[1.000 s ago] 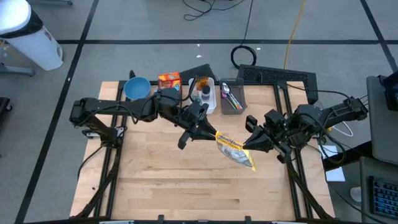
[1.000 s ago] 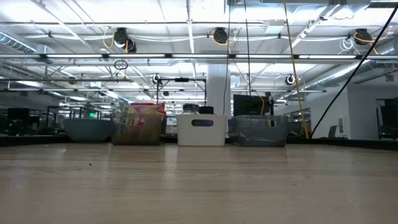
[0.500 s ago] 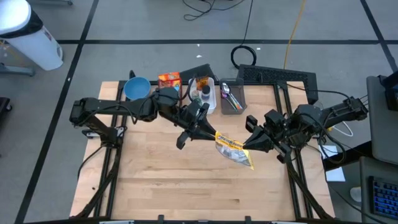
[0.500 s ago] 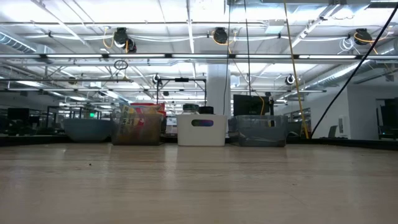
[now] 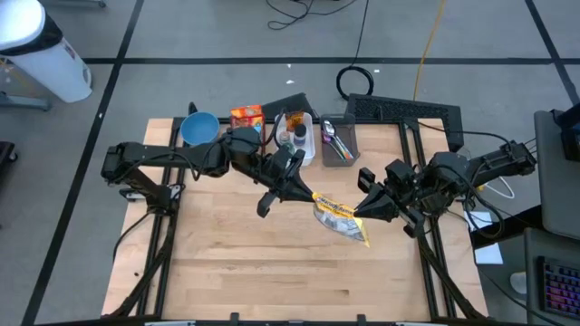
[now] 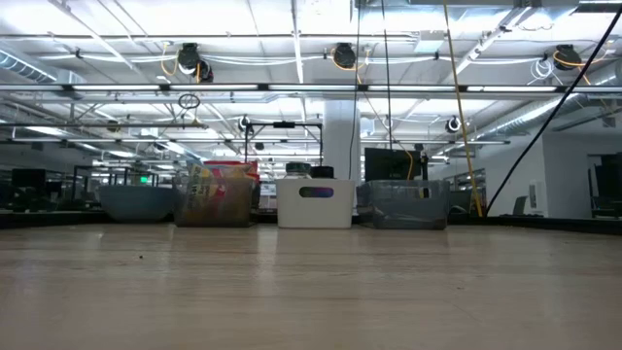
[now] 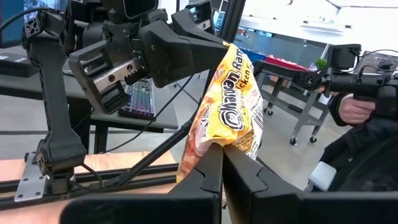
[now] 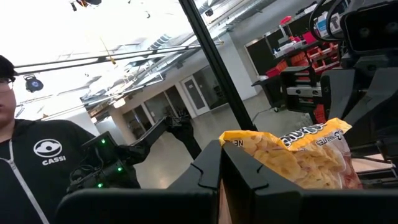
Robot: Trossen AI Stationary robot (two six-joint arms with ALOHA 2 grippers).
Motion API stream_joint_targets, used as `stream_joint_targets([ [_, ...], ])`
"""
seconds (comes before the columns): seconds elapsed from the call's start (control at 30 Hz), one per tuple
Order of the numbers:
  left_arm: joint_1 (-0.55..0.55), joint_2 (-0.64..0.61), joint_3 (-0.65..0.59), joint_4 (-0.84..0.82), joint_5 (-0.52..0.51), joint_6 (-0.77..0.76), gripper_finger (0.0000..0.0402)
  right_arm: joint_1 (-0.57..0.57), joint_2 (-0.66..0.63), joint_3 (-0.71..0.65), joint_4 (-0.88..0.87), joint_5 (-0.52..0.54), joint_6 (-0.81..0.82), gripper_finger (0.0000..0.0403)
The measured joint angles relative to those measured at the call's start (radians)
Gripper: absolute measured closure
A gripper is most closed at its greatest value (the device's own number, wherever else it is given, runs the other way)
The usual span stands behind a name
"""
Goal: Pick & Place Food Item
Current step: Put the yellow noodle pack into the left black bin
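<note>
1. The left hand reaches from the far left toward the middle of the worktop. Its fingers are pinched tight on one end of a yellow ramen packet.
2. The right hand comes in from the right side and is clamped on the opposite end of the same ramen packet, its fingers closed against the crinkled edge.
3. The ramen packet hangs between the 2 hands, above the worktop, right of centre. From above it runs slantwise from the left hand's tip to the near right. In the low view neither it nor the hands show.
4. In the left wrist view the packet stands upright above the closed fingers, with the right arm's hand gripping its upper edge.
5. Along the far edge of the worktop, from left to right, stand a blue bowl, an orange snack box, a white bin with bottles in it, and a clear bin holding utensils.
6. A person in a dark hooded top shows beyond the worktop in the right wrist view, and a hand and sleeve show in the left wrist view.
</note>
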Motion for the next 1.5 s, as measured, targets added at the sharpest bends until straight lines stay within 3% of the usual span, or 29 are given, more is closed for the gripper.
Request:
stream_joint_targets([
  [0.47, 0.030, -0.006, -0.001, -0.022, 0.042, -0.038, 0.0400, 0.000, 0.000, 0.000, 0.010, 0.005, 0.002, 0.0387],
  [0.6, 0.029, -0.006, -0.001, -0.023, 0.043, -0.039, 0.0400, 0.000, 0.000, 0.000, 0.016, 0.033, 0.019, 0.0349],
  [0.93, 0.029, -0.006, -0.001, -0.028, 0.056, -0.060, 0.0401, -0.021, 0.000, 0.000, 0.005, 0.080, 0.056, 0.0209],
  [1.13, 0.034, -0.006, -0.001, -0.052, 0.056, -0.061, 0.0401, -0.044, 0.000, 0.000, -0.016, 0.082, 0.054, 0.0168],
  [1.3, 0.051, -0.005, 0.045, -0.248, 0.045, -0.056, 0.0401, -0.059, 0.000, 0.000, -0.111, 0.135, 0.051, 0.0170],
  [1.5, 0.072, -0.005, 0.194, -0.649, -0.088, 0.071, 0.0401, -0.085, 0.011, 0.000, -0.264, 0.206, 0.040, 0.0183],
])
